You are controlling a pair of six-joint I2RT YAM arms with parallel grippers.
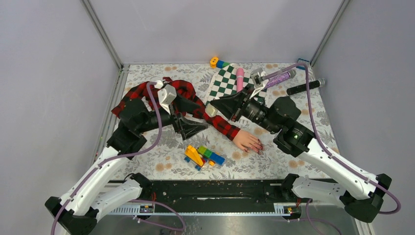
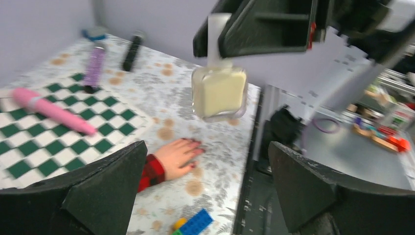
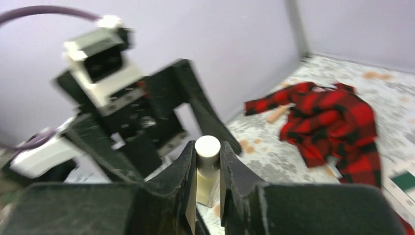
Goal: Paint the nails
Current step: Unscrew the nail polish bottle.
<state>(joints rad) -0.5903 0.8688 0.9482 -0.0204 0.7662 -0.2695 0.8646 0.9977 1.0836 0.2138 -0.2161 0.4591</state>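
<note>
1. The left tool (image 2: pixel 206 161) is released. Its two dark fingers (image 2: pixel 98 196) are spread wide, and the bottom of the wrist view cuts both off.
2. The right tool (image 3: pixel 208 169) is clenched on the white cap of a small pale bottle (image 2: pixel 219 93), which hangs above the bench (image 1: pixel 264 164). Most of the cap shows between its fingers.
3. The mannequin hand (image 1: pixel 246 141) lies flat on the bench close to the near edge, right of the middle.
4. The nails (image 2: pixel 197 143) show only as blurred dark-red tips on that hand. From above they are too small to count.
5. The plaid sleeve (image 1: pixel 188 93) runs off toward the far left corner, and both arms cover parts of it.
6. Blur softens both wrist views, so no detail on the bottle's surface can be made out.
7. Coloured building blocks (image 1: pixel 203 155) lie by the near edge, near the hand. The right arm partly hides a checked cloth (image 1: pixel 222 83) toward the far edge.
</note>
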